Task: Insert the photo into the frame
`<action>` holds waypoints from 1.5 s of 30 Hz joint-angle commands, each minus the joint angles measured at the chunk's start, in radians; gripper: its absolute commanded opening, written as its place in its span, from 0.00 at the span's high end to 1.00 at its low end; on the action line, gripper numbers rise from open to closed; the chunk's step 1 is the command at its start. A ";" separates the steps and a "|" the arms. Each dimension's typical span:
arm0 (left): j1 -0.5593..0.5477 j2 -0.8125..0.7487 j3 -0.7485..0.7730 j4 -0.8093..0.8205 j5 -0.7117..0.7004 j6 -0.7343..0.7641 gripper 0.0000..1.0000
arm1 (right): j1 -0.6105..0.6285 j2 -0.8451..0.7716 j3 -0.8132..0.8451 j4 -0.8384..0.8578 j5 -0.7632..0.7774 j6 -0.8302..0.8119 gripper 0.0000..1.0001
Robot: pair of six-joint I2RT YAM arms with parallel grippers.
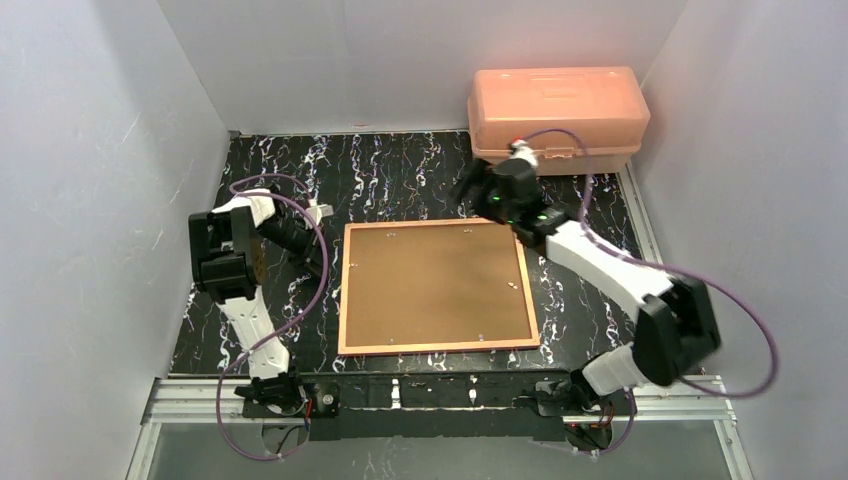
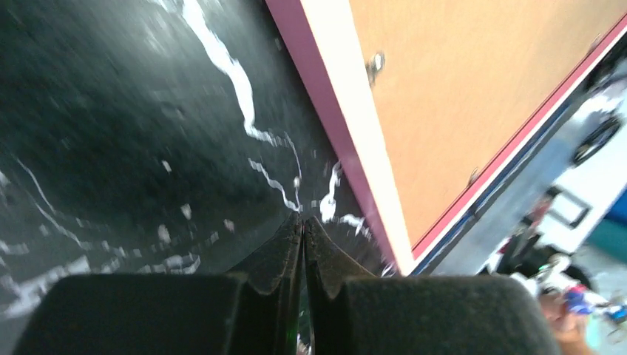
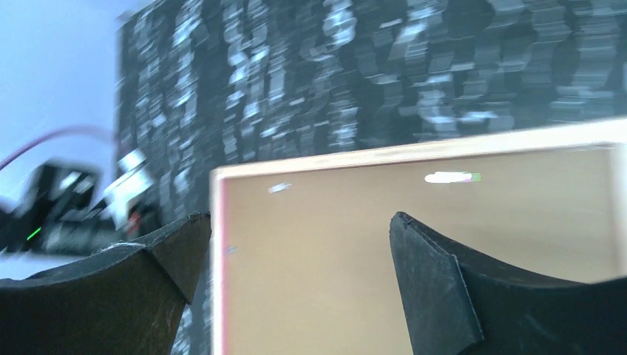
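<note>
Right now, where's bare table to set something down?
Widest: back strip between the frame and the back wall, left of the peach box. Crowded: left arm fills the frame's left side, right arm crosses its right side; near strip is narrow.

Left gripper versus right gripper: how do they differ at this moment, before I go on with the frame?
The left gripper is shut, its fingers pressed together; the right gripper is wide open. The left gripper sits over the table beside the left edge of the frame; the right gripper is by the frame's far edge. Shared: both hold nothing.
</note>
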 commanded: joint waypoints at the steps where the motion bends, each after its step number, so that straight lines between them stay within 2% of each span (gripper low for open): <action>1: 0.000 -0.151 -0.099 -0.023 -0.138 0.224 0.96 | -0.122 -0.176 -0.166 -0.243 0.210 -0.121 0.01; 5: -0.052 -0.227 -0.213 0.052 -0.205 0.284 0.96 | -0.234 -0.270 -0.294 -0.240 0.191 -0.119 0.01; 10: -0.163 -0.309 -0.334 0.124 -0.257 0.306 0.96 | -0.300 -0.230 -0.365 -0.193 0.119 -0.106 0.01; 16: -0.238 -0.352 -0.394 0.165 -0.295 0.295 0.96 | -0.321 -0.136 -0.366 -0.118 0.070 -0.104 0.01; 26: -0.265 -0.385 -0.412 0.144 -0.303 0.318 0.96 | -0.326 -0.011 -0.353 0.019 0.019 -0.066 0.01; 39: -0.271 -0.447 -0.446 0.074 -0.374 0.414 0.96 | -0.138 0.378 0.050 0.040 -0.020 -0.049 0.01; 45: -0.271 -0.512 -0.501 0.047 -0.394 0.447 0.96 | -0.054 0.635 0.413 -0.049 -0.056 -0.085 0.01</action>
